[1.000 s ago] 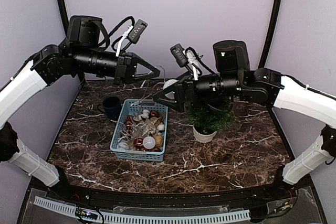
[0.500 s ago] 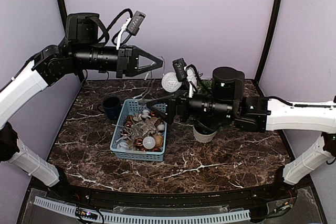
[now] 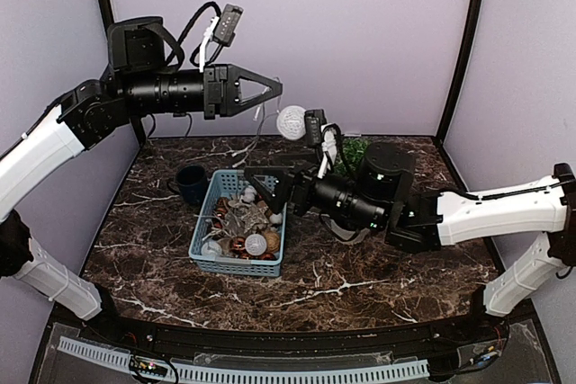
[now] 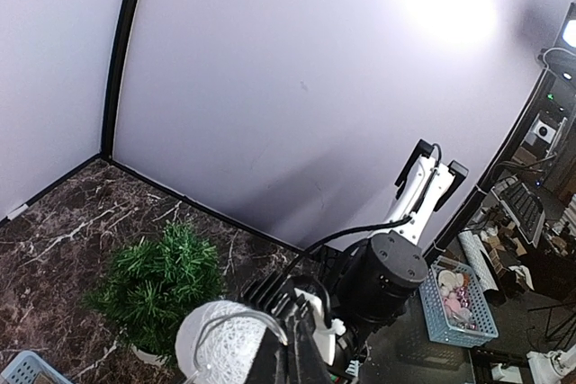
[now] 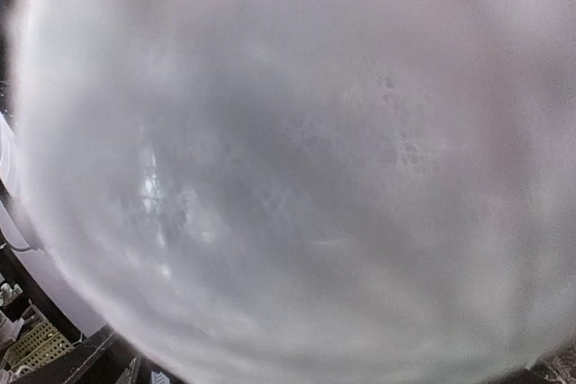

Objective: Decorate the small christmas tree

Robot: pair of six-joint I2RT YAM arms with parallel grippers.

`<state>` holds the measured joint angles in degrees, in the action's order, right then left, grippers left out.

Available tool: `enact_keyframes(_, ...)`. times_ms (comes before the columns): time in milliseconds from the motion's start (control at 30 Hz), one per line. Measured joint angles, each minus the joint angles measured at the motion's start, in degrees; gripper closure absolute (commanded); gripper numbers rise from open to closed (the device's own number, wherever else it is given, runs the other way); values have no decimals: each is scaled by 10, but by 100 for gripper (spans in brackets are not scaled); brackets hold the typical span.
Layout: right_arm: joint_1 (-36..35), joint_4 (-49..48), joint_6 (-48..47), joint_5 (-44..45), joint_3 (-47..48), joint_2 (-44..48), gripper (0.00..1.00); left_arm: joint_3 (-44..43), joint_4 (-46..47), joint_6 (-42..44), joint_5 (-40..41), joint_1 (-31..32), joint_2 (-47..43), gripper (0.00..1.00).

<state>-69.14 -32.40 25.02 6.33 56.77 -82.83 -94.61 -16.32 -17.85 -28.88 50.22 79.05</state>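
- Our left gripper (image 3: 273, 93) is pinched shut high above the worktop (image 3: 387, 281). It holds the white woven ball (image 3: 291, 121) by its thin hanging thread. The ball dangles free just off the fingertips, so we judge that a quick swing would set it swaying and make it miss a branch.
- The thread is a slight hold. The right arm's wrist camera sits just beside the ball, and a snag there could tug the thread out of the grip.
- Our right gripper (image 3: 260, 189) stands wide and empty over the blue basket (image 3: 236, 265) of ornaments. Its wrist view is filled by a whitish blur, so we cannot aim a grasp from it.
- The small christmas tree (image 3: 353, 147) stands right of the basket, largely hidden behind the right arm. That arm lies between ball and tree, so we fear the arms could collide or tip the tree.
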Motion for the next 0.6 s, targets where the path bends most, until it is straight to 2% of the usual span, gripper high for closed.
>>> enact_keyframes(333, -2, -52, 6, 30, 14, -65, 15, 0, 18, -10, 0, 0, -4, 100)
enact_keyframes(600, -2, -79, 18, 47, 18, -99, 11, 3, 21, -10, 15, 0, -19, 100)
